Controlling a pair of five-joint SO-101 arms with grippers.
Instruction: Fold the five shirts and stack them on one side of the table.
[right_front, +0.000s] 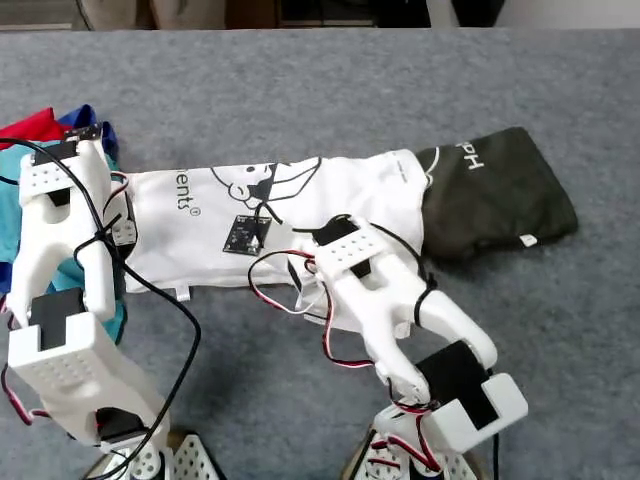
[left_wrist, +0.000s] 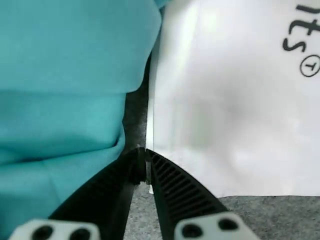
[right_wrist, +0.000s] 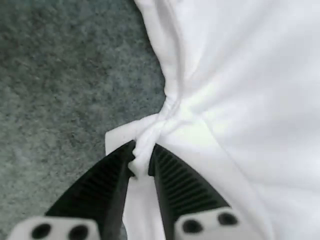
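High view first, and nearest us both arms lean out over the grey table (right_front: 300, 90) from its near edge. The right gripper (right_wrist: 142, 156) is down at the near hem of the white shirt (right_front: 340, 195), jaws pinched tight on a twisted bunch of white cloth, with creases fanning away from the grip. Over on the left, the left gripper (left_wrist: 145, 159) sits at the white shirt's near left corner, its jaws drawn together on the very edge of the fabric, a sliver of white showing between them. Right beside that grip, to the left, lies the teal shirt (left_wrist: 65, 75), rumpled, a narrow strip of table showing between the two garments. The white shirt itself stretches flat across the middle of the table, left to right, black printing facing up. Its right end overlaps the dark shirt (right_front: 495, 195), which lies folded at the right. Farther back at the left edge, a red shirt (right_front: 30, 127) and a blue shirt (right_front: 97, 124) peek out behind the teal one, bunched together.
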